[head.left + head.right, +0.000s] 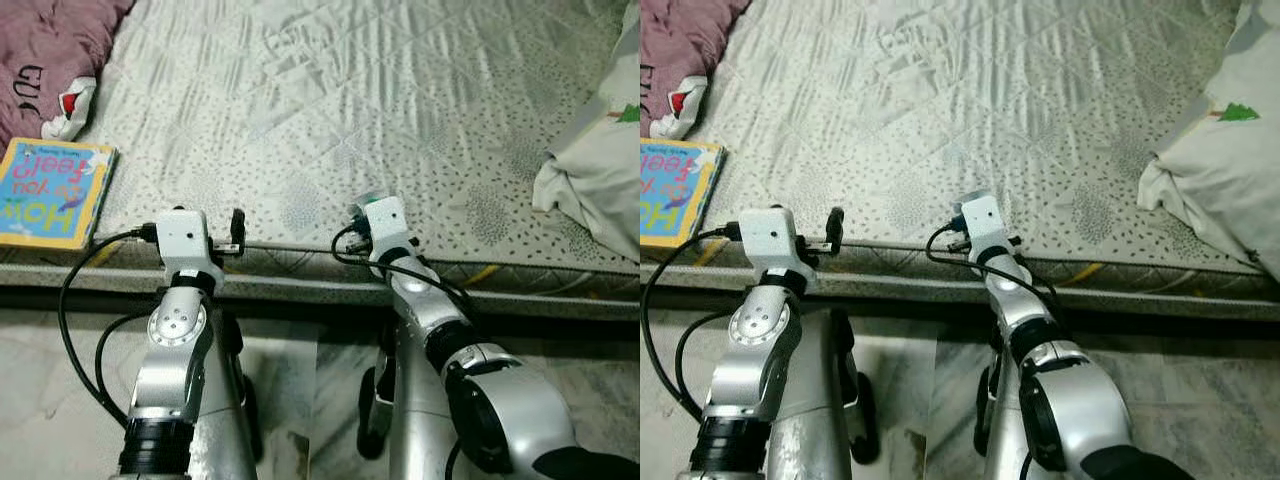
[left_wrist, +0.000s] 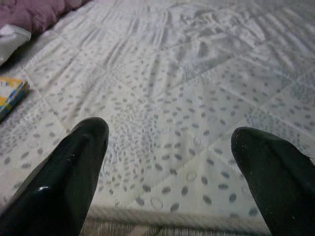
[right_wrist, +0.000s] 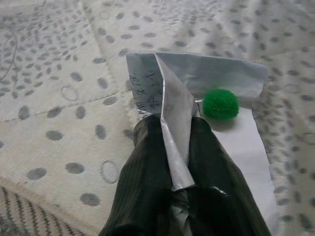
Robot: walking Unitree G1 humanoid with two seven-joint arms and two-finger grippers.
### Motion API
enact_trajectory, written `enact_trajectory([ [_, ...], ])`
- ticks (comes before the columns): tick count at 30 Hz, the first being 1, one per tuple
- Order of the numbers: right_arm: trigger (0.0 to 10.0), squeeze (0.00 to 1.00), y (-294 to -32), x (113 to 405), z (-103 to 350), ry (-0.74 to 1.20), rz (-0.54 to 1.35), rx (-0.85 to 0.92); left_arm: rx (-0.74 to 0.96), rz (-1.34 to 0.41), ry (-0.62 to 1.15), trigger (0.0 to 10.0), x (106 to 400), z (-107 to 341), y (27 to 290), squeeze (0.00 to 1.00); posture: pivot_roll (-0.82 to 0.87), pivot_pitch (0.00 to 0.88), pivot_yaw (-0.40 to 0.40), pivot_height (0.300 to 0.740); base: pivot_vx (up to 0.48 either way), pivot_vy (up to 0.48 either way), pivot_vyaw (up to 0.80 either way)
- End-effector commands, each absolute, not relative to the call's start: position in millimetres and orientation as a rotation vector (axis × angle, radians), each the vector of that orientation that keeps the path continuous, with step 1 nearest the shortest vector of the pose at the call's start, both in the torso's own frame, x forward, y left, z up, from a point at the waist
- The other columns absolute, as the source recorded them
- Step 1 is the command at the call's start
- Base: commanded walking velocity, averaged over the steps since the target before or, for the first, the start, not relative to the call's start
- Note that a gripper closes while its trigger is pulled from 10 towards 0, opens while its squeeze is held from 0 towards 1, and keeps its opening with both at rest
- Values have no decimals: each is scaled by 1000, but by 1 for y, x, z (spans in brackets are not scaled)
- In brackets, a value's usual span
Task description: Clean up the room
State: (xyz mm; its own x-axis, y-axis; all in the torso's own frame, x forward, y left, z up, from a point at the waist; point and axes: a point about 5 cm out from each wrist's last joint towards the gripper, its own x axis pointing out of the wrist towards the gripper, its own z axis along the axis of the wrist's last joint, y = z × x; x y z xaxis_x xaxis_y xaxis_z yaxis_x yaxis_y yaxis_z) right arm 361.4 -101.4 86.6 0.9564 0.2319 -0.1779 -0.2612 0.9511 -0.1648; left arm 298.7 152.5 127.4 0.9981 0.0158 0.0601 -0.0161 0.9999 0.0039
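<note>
My right gripper [image 3: 172, 132] is shut on a folded white paper card [image 3: 197, 73] with small writing on it. A green pompom [image 3: 220, 104] sits on the card, which is just above the spotted bed cover. From the head, this gripper [image 1: 358, 216] is at the bed's near edge, with a bit of the card [image 1: 364, 204] showing past the wrist. My left gripper [image 2: 170, 142] is open, its fingers [image 2: 74, 167] spread over the cover with nothing between them. It hovers at the bed's near edge [image 1: 237, 232], left of the right arm.
A colourful children's book [image 1: 50, 190] lies on the bed's left edge. Beyond it are a maroon blanket [image 1: 50, 40] and a small white cloth [image 1: 68, 110]. A white pillow or bundle [image 1: 595, 170] lies at the right. The mattress edge [image 1: 300, 265] runs across, with tiled floor below.
</note>
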Motion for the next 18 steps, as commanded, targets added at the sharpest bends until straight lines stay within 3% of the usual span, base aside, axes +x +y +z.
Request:
enact_trajectory([
  [1,0,0,-109,360,81,197,233,-160,-2,22,-54,10000,299,123,153,0,45,149,-8,538,0,0,0],
  [13,0,0,-144,362,104,20,153,49,-25,31,-98,10000,311,127,151,0,-9,72,3,538,0,0,0],
  [18,0,0,-165,342,114,-112,123,65,-23,42,-103,10000,310,124,154,0,-17,59,3,538,0,0,0],
])
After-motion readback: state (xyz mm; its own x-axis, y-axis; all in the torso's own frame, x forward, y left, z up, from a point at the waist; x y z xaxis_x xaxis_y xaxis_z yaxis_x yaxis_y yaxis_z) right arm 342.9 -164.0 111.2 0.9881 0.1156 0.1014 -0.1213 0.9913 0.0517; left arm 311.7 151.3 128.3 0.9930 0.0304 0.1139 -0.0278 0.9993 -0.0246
